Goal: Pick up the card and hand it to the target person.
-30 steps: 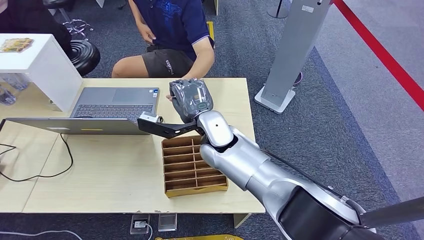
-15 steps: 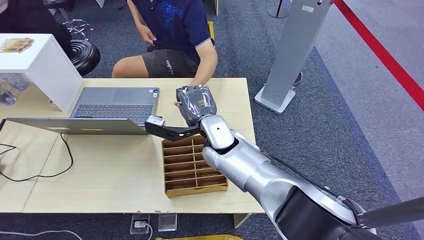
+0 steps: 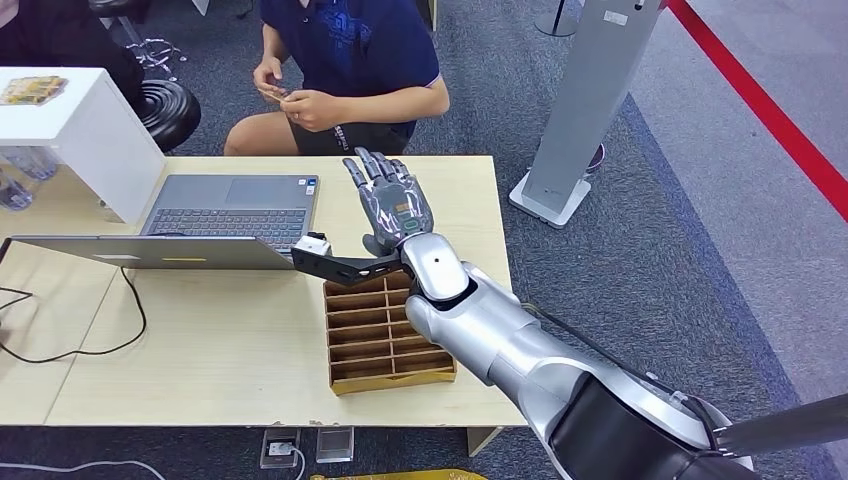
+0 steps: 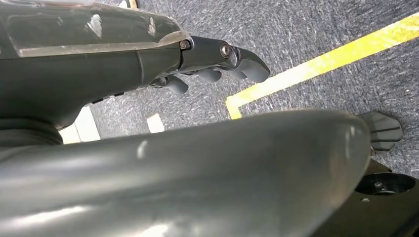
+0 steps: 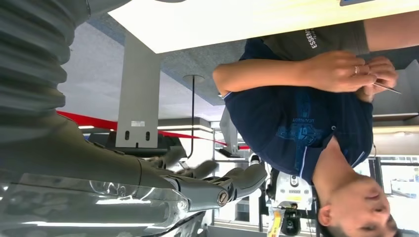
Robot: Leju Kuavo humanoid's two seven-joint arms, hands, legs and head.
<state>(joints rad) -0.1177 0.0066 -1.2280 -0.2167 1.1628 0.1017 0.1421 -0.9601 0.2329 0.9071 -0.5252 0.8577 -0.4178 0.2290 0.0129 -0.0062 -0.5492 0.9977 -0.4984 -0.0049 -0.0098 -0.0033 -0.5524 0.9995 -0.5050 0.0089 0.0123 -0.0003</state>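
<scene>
Two human hands (image 3: pixel 300 100) meet at the seated person's (image 3: pixel 350 60) lap beyond the far edge of the desk (image 3: pixel 200 350). In my right wrist view they pinch a thin card (image 5: pixel 388 89) edge-on. My right hand (image 3: pixel 385 200) hangs above the far edge, fingers spread wide, holding nothing. Below its wrist sits the wooden divider tray (image 3: pixel 385 335), beside the laptop (image 3: pixel 200 225). My left hand (image 4: pixel 217 61) hangs over carpet, fingers nearly straight; I cannot tell more.

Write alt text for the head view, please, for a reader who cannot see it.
The robot's right hand is open and empty above a wooden table, fingers spread toward a seated person who holds the card. A laptop and a divided wooden tray sit nearby.
</scene>
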